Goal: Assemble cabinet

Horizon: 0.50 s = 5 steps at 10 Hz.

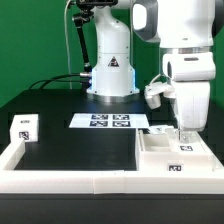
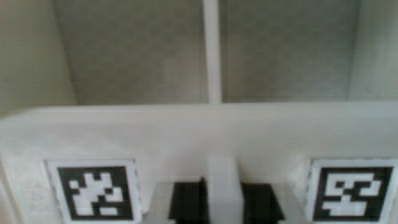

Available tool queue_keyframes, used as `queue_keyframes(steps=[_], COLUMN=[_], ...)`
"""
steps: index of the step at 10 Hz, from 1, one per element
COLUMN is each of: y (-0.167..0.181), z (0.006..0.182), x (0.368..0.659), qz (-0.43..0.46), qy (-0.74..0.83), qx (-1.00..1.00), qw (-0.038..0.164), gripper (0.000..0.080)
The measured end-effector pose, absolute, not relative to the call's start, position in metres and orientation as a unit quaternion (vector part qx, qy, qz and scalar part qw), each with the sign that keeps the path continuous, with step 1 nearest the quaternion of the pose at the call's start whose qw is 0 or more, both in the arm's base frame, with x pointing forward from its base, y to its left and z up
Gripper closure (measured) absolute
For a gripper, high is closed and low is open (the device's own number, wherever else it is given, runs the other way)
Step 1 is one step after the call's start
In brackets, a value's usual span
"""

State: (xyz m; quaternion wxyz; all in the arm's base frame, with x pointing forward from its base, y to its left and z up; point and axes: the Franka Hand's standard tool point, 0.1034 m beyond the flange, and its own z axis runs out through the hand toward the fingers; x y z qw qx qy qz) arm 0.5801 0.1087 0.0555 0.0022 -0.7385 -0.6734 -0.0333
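Exterior view: gripper (image 1: 183, 130) low over cabinet (image 1: 160, 150), near right corner

Cabinet: near right on the table, close inside the border wall (image 1: 70, 180). Well apart from the small tagged part (image 1: 22, 127) at near left and from the marker board (image 1: 108, 122) farther back. Lying low, open side up, one tagged face toward the near side. Long axis apparently left to right, though hard to fix from this angle.

Pincer: seen in the wrist view as dark fingers (image 2: 183, 200), narrowly parted either side of a thin white upright edge (image 2: 217, 170). Pinching it, not merely straddling it.

Risks, by judgement:
- Gripping off-centre on so thin an edge, hence a slip or a twist of the cabinet.
- Lifting by one side only, hence tipping, or dragging against the border wall.
- Pressing down while misaligned, hence jamming the edge between the pads.
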Motion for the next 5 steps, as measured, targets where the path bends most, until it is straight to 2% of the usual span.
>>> queue_keyframes(steps=[2,3,4,5], y=[0.1087,0.1081,0.1071,0.1065], z=[0.0558,0.0558,0.0564,0.0589], x=[0.5801,0.5801,0.5797,0.5789], qz=[-0.032,-0.032,-0.032,-0.032], qy=[-0.674,-0.674,-0.674,-0.674], qx=[-0.738,-0.738,-0.738,-0.738], qw=[0.002,0.002,0.002,0.001], gripper=[0.0725,0.0671,0.0536,0.0536])
